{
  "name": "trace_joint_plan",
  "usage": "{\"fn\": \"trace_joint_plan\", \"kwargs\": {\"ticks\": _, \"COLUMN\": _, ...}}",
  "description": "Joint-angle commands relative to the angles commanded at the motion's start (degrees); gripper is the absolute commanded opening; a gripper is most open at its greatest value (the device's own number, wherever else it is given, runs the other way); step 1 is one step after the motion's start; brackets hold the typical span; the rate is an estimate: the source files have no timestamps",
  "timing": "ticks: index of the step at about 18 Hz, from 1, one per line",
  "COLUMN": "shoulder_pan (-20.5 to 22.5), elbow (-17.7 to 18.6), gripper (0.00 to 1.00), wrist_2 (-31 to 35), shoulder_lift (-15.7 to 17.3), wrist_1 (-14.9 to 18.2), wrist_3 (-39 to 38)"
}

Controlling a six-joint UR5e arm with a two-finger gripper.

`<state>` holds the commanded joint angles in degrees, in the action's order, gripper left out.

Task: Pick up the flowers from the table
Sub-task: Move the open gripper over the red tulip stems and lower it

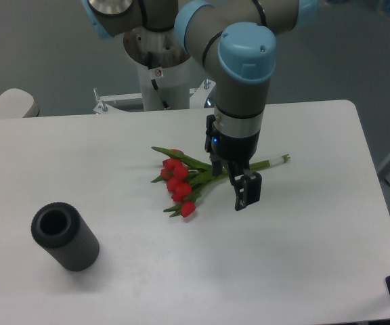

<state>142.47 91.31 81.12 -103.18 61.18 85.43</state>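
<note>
The flowers point(179, 184), a small bunch of red tulips with green leaves, lie on the white table point(296, 257) near its middle. Their long tied stems run up and to the right, ending near the right of the arm. My gripper point(232, 179) points down over the stems just right of the blooms. Its jaws stand apart, well above the stems. The stems below the fingers are partly hidden by the gripper.
A dark grey hollow cylinder point(65, 237) stands upright at the front left of the table. The robot's base point(158, 68) stands behind the table's far edge. A pale rounded object point(9, 105) sits at the far left.
</note>
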Motion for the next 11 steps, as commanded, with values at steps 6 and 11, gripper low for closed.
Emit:
{"fn": "trace_joint_plan", "kwargs": {"ticks": 6, "shoulder_pan": 0.09, "elbow": 5.62, "gripper": 1.00, "wrist_2": 0.18, "shoulder_lift": 1.14, "wrist_1": -1.15, "wrist_3": 0.96}}
{"fn": "trace_joint_plan", "kwargs": {"ticks": 11, "shoulder_pan": 0.00, "elbow": 7.82, "gripper": 1.00, "wrist_2": 3.51, "shoulder_lift": 0.62, "wrist_1": 0.25, "wrist_3": 1.05}}
